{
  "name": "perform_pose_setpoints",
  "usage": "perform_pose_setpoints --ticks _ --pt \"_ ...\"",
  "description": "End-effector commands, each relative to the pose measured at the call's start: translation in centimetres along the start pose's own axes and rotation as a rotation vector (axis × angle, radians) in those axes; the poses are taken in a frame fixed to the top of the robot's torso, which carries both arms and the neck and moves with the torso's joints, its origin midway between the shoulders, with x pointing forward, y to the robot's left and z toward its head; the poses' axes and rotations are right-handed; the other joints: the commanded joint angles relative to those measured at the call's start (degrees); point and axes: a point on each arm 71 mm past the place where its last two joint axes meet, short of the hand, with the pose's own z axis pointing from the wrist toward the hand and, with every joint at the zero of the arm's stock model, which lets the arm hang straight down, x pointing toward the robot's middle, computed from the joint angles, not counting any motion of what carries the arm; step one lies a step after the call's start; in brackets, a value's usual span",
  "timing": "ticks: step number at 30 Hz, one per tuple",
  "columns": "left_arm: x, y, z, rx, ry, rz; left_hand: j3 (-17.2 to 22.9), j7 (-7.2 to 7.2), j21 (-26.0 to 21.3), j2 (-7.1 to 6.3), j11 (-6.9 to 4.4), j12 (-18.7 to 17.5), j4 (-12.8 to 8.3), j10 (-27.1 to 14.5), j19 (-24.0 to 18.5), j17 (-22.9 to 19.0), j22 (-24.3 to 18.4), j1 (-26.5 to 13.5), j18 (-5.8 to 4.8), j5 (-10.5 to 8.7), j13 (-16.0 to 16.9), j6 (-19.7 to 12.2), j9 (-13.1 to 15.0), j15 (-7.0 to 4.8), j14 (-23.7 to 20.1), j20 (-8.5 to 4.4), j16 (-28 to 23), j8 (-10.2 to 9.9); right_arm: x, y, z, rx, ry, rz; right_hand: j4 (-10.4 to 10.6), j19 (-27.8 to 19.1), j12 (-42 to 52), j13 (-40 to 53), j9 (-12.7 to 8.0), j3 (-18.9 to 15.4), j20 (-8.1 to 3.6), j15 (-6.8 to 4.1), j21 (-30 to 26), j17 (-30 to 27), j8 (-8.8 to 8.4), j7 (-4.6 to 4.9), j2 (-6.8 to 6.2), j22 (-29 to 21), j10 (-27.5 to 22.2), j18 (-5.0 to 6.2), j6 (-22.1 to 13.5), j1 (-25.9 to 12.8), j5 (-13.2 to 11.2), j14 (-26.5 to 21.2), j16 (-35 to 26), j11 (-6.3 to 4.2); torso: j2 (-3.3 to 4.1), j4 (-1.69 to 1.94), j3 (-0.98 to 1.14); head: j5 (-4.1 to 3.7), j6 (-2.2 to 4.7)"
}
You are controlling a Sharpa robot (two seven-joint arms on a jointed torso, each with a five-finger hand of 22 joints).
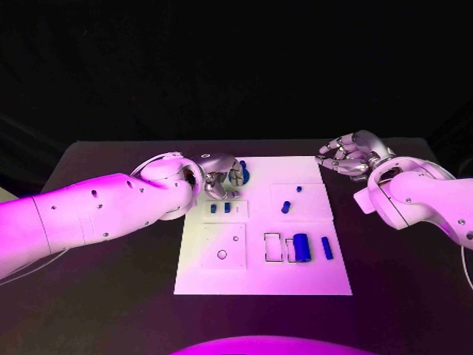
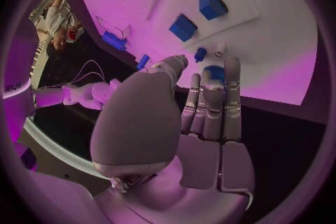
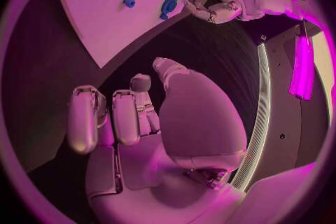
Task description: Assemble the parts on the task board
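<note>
**Hands at the far edge of the board**

We see the white board (image 1: 263,285) lying in the middle of the black table (image 1: 109,296). The left hand (image 1: 222,177) hangs over the board's far left corner, its fingers part open over the blue parts (image 2: 213,73) there. The right hand (image 1: 350,155) hovers off the board's far right corner, over the table, fingers curled in and holding nothing. We count 2 small blue blocks (image 1: 221,208) just beside the left hand, two more blue pieces (image 1: 286,207) near the middle, and a blue cylinder (image 1: 301,247) with a slimmer blue pin (image 1: 327,248) beside it toward the near right.
</note>
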Motion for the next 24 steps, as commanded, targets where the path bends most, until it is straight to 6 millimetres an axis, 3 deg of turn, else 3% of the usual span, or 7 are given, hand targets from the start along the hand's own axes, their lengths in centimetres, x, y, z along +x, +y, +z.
perform_pose_setpoints --ticks 1,14,24 --pt "0.37 0.00 0.16 -0.018 0.053 0.043 0.4 -0.04 0.5 0.01 -0.06 0.4 0.0 -0.3 0.0 0.2 0.2 0.7 0.71 -0.14 -0.1 0.7 -0.2 -0.02 0.5 -0.04 0.5 -0.4 0.18 0.17 -0.03 -0.017 0.015 -0.005 0.1 -0.3 -0.3 0.0 -0.1 0.3 0.11 -0.32 -0.3 -0.1 0.29 0.11 -0.11 9.2 -0.1 0.56 -0.4 0.4 0.3 1.8 -0.4 -0.11 -0.05 0.09 0.01 -0.04 -0.12" --pt "0.66 0.24 0.72 -0.046 0.087 0.057 1.5 -0.11 2.6 0.09 -0.38 1.3 0.0 0.8 0.5 1.0 2.5 0.8 0.49 -0.10 -0.4 2.0 -1.0 -0.27 1.3 -0.11 1.9 -1.0 0.27 0.25 -0.01 -0.018 0.016 -0.004 0.1 -0.3 -0.2 0.0 -0.1 0.3 0.10 -0.33 -0.3 0.0 0.31 0.11 -0.14 9.2 0.0 0.56 -0.4 0.4 0.6 1.8 -0.4 -0.11 -0.08 0.02 -0.05 0.03 -0.11" --pt "0.73 -0.13 1.15 -0.031 0.083 0.046 2.8 -0.09 3.5 0.44 -0.46 1.3 -0.6 1.1 0.1 0.7 3.3 1.6 0.48 -0.22 -0.8 2.7 -1.6 -0.36 1.2 -0.18 2.3 -1.6 0.34 0.33 -0.07 -0.020 0.019 -0.003 0.1 -0.3 -0.2 0.0 -0.1 0.3 0.10 -0.33 -0.3 0.0 0.31 0.11 -0.14 9.2 0.0 0.56 -0.4 0.4 0.6 1.8 -0.4 -0.11 -0.03 0.02 0.04 -0.09 -0.08"
